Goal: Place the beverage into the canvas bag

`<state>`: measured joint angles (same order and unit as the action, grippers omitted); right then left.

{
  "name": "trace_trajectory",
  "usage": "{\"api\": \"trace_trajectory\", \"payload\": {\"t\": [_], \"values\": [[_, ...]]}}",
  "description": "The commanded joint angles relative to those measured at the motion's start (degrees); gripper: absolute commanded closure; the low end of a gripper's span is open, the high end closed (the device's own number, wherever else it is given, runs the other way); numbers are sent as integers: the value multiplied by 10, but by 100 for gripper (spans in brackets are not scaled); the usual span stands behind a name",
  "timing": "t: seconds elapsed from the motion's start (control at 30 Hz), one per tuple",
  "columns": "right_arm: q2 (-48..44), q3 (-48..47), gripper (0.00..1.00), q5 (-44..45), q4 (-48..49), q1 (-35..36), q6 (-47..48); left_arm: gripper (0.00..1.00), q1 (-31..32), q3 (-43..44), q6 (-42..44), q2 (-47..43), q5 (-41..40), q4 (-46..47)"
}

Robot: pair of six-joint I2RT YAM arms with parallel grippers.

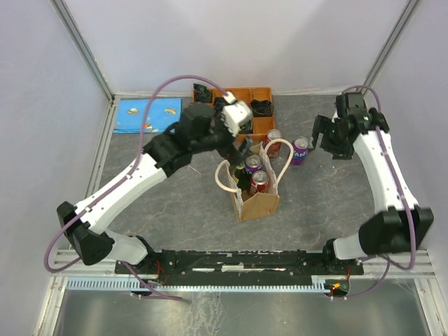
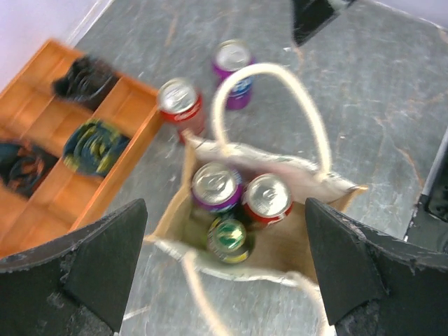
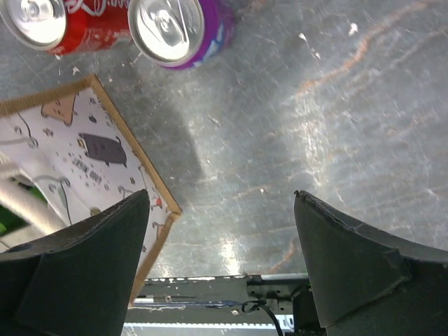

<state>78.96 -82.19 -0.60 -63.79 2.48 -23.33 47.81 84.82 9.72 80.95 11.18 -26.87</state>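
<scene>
The tan canvas bag (image 1: 259, 204) with cream loop handles stands at mid-table. Inside it are a purple can (image 2: 217, 185), a red can (image 2: 267, 198) and a green-topped beverage (image 2: 229, 238). My left gripper (image 1: 243, 145) hovers above the bag's far side, open and empty; in the left wrist view (image 2: 225, 203) the bag (image 2: 308, 245) lies between its fingers. A red can (image 1: 272, 137) and a purple can (image 1: 300, 149) stand on the table behind the bag. My right gripper (image 1: 323, 140) is open and empty, right of the purple can (image 3: 175, 28).
An orange compartment tray (image 1: 260, 93) with dark items sits at the back, close behind the left gripper. A blue packet (image 1: 147, 115) lies at the back left. The bag's patterned side (image 3: 84, 147) shows left of the right gripper (image 3: 222, 194).
</scene>
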Motion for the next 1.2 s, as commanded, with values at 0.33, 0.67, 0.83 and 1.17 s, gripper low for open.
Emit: {"api": "trace_trajectory", "payload": {"t": [0.33, 0.67, 0.83, 1.17], "values": [[213, -161, 12, -57, 23, -1, 21, 1, -161, -114, -152, -25, 58, -4], [297, -200, 10, -45, 19, 11, 33, 1, -171, -131, -159, -26, 55, -5], [325, -214, 10, -38, 27, 22, 28, 1, -172, -140, -157, -30, 53, -7], [363, -243, 9, -12, 17, 30, 27, 2, -174, -137, -156, -19, 59, -5]]}}
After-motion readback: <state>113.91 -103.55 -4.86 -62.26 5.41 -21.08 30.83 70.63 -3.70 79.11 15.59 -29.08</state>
